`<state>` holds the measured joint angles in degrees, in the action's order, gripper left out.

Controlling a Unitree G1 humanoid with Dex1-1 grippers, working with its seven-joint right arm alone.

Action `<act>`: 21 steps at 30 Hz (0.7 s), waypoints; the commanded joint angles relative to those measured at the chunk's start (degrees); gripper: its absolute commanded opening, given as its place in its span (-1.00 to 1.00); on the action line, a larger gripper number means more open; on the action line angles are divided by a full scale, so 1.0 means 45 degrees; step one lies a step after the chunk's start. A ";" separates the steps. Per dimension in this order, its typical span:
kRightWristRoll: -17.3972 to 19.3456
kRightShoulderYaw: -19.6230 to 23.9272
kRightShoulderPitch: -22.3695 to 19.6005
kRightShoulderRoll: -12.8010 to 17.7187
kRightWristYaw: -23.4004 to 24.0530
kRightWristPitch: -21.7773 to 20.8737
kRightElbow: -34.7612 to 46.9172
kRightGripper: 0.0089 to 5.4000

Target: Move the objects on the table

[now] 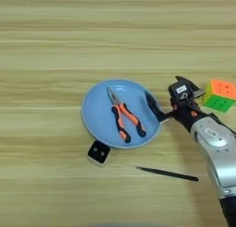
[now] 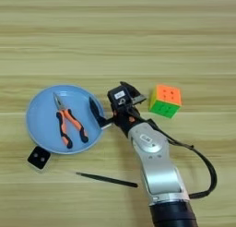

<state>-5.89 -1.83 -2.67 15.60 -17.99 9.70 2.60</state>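
- Right eye view: light wooden worktop with horizontal grain fills the frame.
- Round light-blue plate sits left of centre, flat on the worktop.
- Orange-and-black-handled pliers lie inside the plate, metal nose toward the far side, handles spread slightly toward the near rim.
- Small white block with a black top and two dots rests on the worktop just beside the plate's near-left rim; touching or not, cannot tell.
- Thin black stick lies flat on the worktop nearer the camera than the plate, running left to right, apart from the plate.
- Puzzle cube, orange on top with green and yellow sides, stands on the worktop right of the arm, well apart from the plate.
- Silver forearm enters from the bottom edge and angles up and left; a black cable loops off its right side.
- Right tool sits between plate and cube. One black finger reaches over the plate's right rim; the other finger points toward the cube without touching it.
- Tool fingers are spread wide and hold nothing.
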 commanded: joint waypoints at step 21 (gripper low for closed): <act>-0.1166 -0.0123 -0.1083 0.0574 0.0241 0.1780 0.0434 0.99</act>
<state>-10.46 -3.51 -3.91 16.89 -18.36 18.05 3.30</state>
